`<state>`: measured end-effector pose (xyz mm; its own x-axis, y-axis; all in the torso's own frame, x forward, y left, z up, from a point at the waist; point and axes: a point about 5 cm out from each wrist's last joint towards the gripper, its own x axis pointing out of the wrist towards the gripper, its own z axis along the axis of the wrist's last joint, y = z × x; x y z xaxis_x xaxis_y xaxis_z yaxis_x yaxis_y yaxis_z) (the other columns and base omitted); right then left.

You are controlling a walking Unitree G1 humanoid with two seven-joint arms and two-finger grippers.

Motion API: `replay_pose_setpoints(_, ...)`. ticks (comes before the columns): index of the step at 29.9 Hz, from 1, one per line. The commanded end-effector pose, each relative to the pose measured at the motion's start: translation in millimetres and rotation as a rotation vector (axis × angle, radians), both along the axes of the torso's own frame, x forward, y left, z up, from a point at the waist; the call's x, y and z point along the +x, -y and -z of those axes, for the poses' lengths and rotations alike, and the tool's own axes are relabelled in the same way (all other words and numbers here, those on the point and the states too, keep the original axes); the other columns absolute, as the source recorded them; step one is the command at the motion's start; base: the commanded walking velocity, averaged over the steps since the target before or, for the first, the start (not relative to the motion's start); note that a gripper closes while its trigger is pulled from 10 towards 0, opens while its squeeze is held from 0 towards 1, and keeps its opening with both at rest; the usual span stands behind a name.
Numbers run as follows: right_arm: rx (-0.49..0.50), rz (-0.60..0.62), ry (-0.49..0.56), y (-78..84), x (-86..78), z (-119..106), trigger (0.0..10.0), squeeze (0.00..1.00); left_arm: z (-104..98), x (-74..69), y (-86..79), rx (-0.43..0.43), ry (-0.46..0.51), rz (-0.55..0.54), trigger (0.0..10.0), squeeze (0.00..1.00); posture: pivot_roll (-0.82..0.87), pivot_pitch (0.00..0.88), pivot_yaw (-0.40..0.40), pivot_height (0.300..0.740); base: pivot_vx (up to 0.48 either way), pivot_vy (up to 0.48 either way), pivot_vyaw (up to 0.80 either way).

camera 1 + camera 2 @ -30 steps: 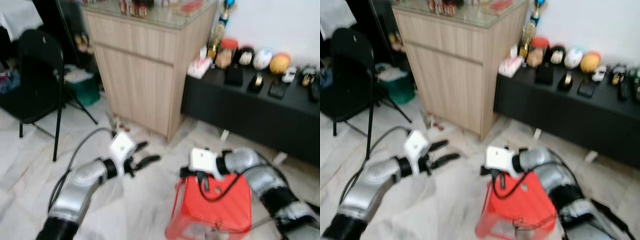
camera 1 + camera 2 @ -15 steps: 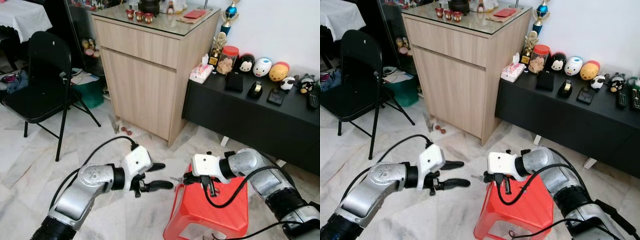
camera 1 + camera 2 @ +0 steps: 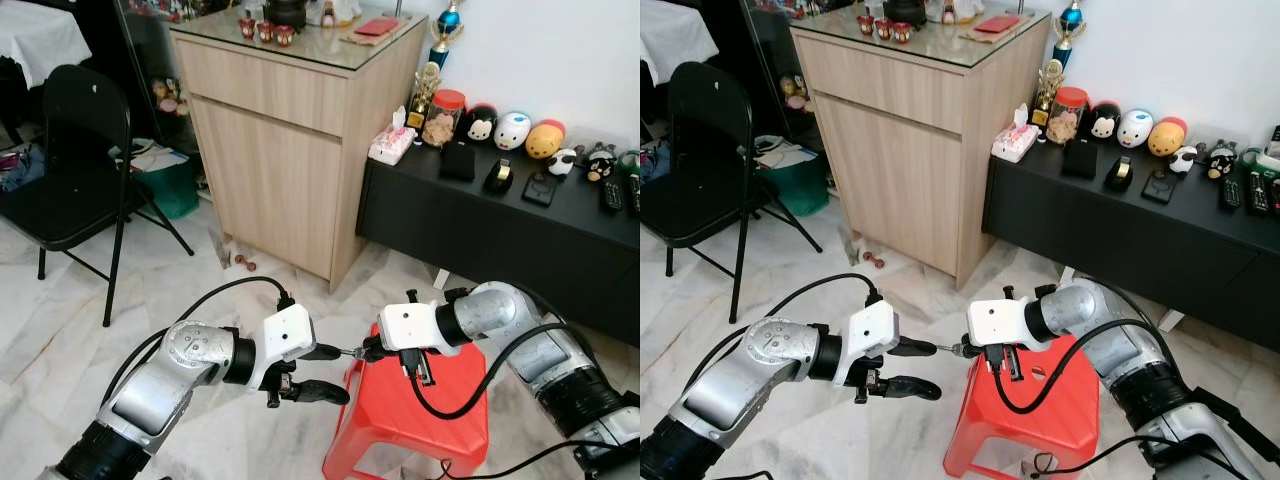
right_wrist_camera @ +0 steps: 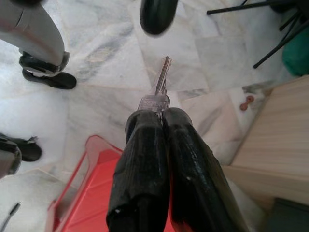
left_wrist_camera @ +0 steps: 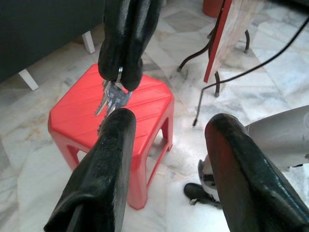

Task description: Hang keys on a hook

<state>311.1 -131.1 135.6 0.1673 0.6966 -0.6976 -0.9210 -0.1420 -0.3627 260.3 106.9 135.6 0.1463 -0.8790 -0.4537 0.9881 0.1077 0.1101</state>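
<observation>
Above a red stool (image 3: 410,415) on the marble floor (image 3: 60,320), the right tool (image 4: 161,116) is clamped on a bunch of keys (image 5: 112,94), one key jutting forward. The left tool (image 3: 325,372), fingers spread wide, faces it, its upper fingertip (image 3: 928,347) just beside the keys.

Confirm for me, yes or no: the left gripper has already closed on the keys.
No: the left gripper is open beside the keys, which the right gripper pinches above the red stool.
</observation>
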Motion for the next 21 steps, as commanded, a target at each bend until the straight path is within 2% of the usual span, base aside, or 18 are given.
replay_pose_setpoints(1,-0.004,-0.027,0.011,-2.3,-2.5,-5.4,10.0,0.00,-2.5,0.6,3.8,0.018,0.013,0.023,10.0,0.00,0.14,0.028,-0.030,0.736,0.000,0.000,0.00)
replay_pose_setpoints(13,-0.008,-0.064,0.023,-8.6,-10.3,-12.4,10.0,0.00,-3.3,15.4,7.8,0.026,0.082,-0.069,10.0,0.00,0.14,0.033,-0.028,0.736,0.000,0.000,0.00)
replay_pose_setpoints(21,-0.004,-0.072,0.026,-11.5,-12.8,-13.9,10.0,0.00,-0.1,19.9,4.3,0.041,0.060,-0.113,10.0,0.00,0.14,0.032,-0.027,0.736,0.000,0.000,0.00)
